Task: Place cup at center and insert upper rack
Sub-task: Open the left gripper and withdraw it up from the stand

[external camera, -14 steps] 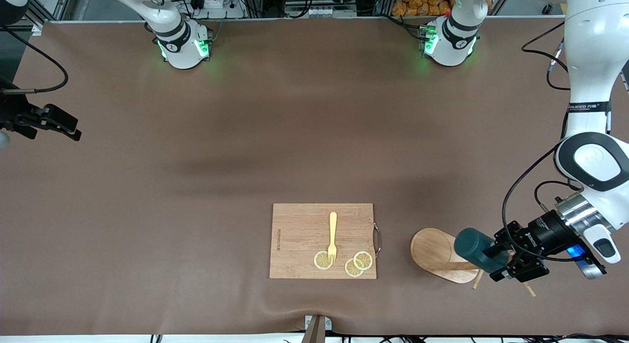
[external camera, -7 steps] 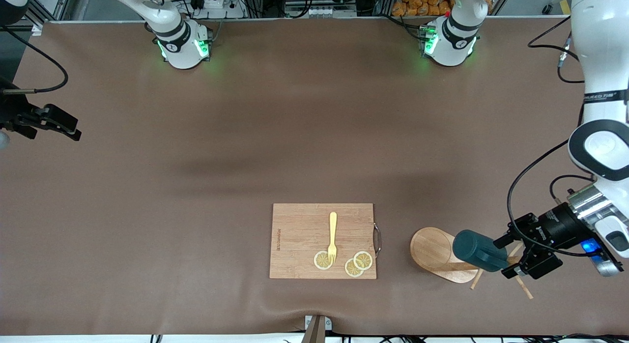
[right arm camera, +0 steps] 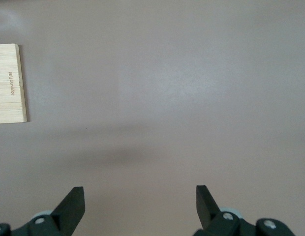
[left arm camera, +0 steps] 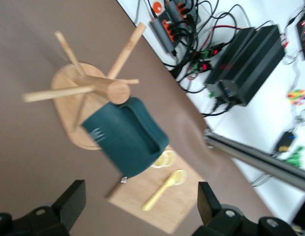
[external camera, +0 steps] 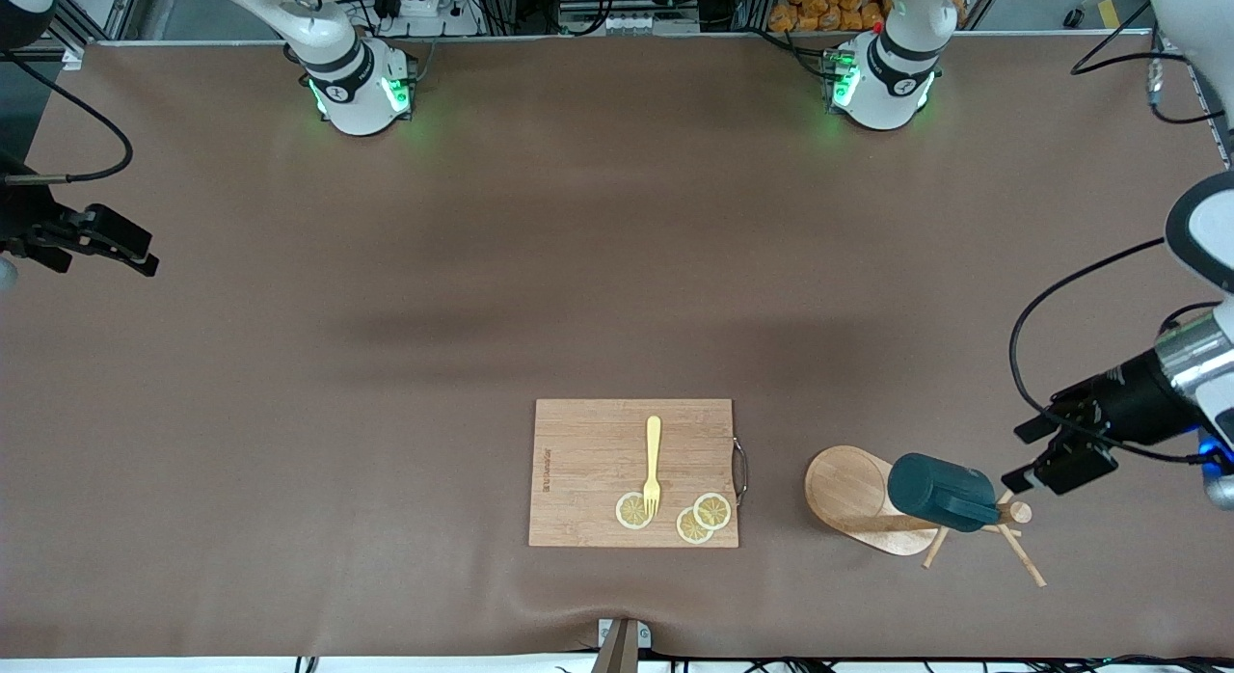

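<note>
The dark teal cup point(external camera: 940, 493) hangs on the wooden mug tree point(external camera: 848, 485), against its post, near the left arm's end of the table. My left gripper point(external camera: 1020, 453) is open and empty, apart from the cup and up beside the top of the post. In the left wrist view the cup point(left arm camera: 125, 140) sits below the post end point(left arm camera: 113, 91), between thin pegs, well clear of my open left gripper point(left arm camera: 141, 199). My right gripper point(external camera: 152, 254) is open and empty at the right arm's end of the table, over bare mat point(right arm camera: 140, 201), and waits.
A rectangular wooden cutting board point(external camera: 588, 471) lies near the front edge at mid-table, with a yellow fork point(external camera: 653, 466) and lemon slices point(external camera: 694, 519) on it. Its corner shows in the right wrist view point(right arm camera: 7, 83). The brown mat point(external camera: 482, 268) covers the table.
My left gripper has let go of the cup and drawn back from it toward the left arm's end of the table. The cup stays on the mug tree. The right arm has not moved.
</note>
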Motion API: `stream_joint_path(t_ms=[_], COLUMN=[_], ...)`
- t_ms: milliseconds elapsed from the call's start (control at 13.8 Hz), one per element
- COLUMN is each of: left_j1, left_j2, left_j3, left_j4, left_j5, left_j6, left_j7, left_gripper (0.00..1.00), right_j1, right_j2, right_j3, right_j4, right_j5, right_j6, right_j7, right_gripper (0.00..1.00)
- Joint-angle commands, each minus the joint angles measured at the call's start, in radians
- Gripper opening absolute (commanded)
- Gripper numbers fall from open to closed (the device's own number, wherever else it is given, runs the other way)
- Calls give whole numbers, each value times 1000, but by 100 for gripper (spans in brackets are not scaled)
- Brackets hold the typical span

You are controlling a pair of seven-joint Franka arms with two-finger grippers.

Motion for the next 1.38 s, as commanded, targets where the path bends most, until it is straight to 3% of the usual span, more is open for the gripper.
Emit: stream_joint_path(t_ms=[0,217,507,652,724,869,1304], left_j1=[1,4,8,-40,-97,-151,-160], left_j2=[-95,-168,-332,-405,-426,-452,-457], left_j3=[-13,-73,-80,-28,39,114,65], left_j4=[-33,-53,-205,-271,-286,-282,-213], left_j5=[130,288,317,321,319,322,380], left_j6=[-114,-242,-295,-323,-340,-398,-535], left_j7=[22,124,308,393,434,529,596], left_gripper=[100,100,100,100,100,100,100], right_j1=[-13,-13,-15,-16,-16,-16,-16], right_j2=[-14,-13,-14,-13,-13,-13,-14], right_j3=[10,10,10,1,-1,-1,-1], right_j4=[-1,-1,-1,-1,-3,-1,-1], right_j5=[-11,-11,-11,-10,-8,-8,-8], right_j6=[-9,-9,-11,-11,-11,-11,-11], right_j7=[10,10,10,10,10,10,12], right_gripper=[100,100,100,100,100,100,100])
